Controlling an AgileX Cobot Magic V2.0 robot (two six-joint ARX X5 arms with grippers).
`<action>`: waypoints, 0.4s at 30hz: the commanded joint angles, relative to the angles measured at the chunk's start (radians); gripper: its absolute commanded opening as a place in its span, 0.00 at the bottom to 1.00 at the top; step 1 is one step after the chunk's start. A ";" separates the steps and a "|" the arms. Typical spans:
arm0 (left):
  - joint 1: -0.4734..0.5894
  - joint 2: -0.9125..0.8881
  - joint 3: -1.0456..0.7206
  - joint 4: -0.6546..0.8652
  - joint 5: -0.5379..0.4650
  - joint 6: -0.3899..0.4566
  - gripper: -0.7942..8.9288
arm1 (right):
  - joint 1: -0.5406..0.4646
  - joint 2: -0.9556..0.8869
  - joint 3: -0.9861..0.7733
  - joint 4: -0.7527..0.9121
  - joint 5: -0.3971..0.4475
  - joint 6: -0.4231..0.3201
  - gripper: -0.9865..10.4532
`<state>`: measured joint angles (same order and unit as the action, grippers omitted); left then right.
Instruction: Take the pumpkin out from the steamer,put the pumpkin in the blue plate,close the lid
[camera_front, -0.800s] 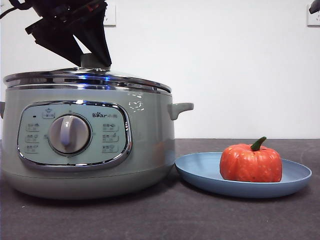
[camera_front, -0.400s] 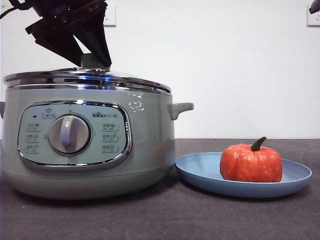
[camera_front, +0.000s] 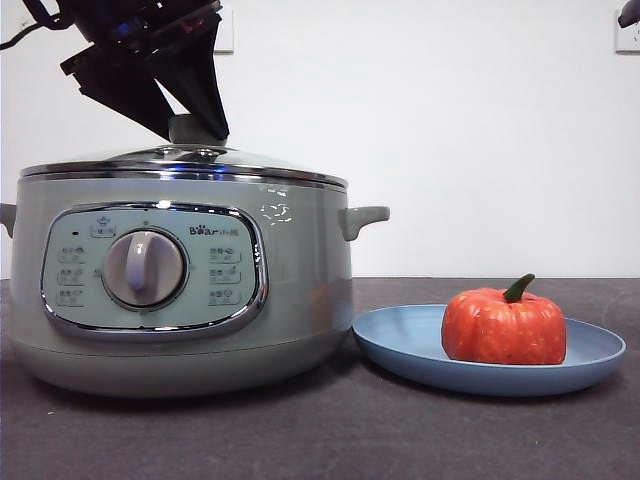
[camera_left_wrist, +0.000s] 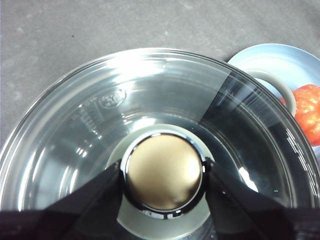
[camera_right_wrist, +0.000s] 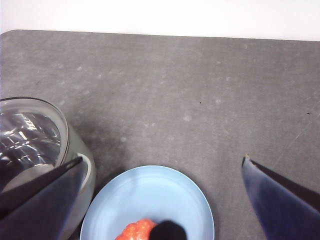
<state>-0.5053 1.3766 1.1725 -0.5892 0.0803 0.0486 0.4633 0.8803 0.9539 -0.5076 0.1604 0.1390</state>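
1. Lid (camera_front: 185, 160) sits flat on the steamer (camera_front: 180, 290) now, its chrome rim level on the pot's rim. A second ago it looked a touch tilted, with a gap showing between the two chrome bands on the near side. The pot also shows slightly further right in the front view than before.
2. Left hand (camera_left_wrist: 163, 172) comes down from the top left of the front view, with a black jaw on each side of the lid's knob (camera_left_wrist: 163, 171), pressed right up against it. So it's clamped on the knob, same grip as in the earlier frames.
3. Pumpkin (camera_front: 504, 326) stands upright in the blue plate (camera_front: 400, 345), green stem up and leaning right, and hasn't budged.
4. That plate lies on the dark grey tabletop (camera_front: 320, 430) just beside the steamer, on the side with the pot's side handle (camera_front: 362, 218). The handle sticks out above the plate's near rim.
5. Right hand (camera_right_wrist: 162, 200) hangs high over the plate, jaws spread wide with nothing between them. In the front view it's only a black tip in the top right corner.
6. White wall behind everything, with part of a socket plate (camera_front: 226, 30) peeking out behind the left arm.
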 joint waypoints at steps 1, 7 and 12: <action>-0.007 0.032 -0.029 -0.044 0.006 0.007 0.58 | 0.001 0.000 -0.001 0.006 0.003 0.010 0.58; -0.007 0.012 -0.026 -0.033 0.002 0.004 0.58 | 0.001 0.000 -0.001 0.006 0.003 0.010 0.58; -0.007 -0.068 -0.025 -0.008 -0.002 -0.001 0.58 | 0.001 0.000 -0.001 0.006 0.003 0.010 0.58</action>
<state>-0.5098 1.3357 1.1557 -0.6098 0.0772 0.0582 0.4633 0.8803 0.9539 -0.5076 0.1600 0.1390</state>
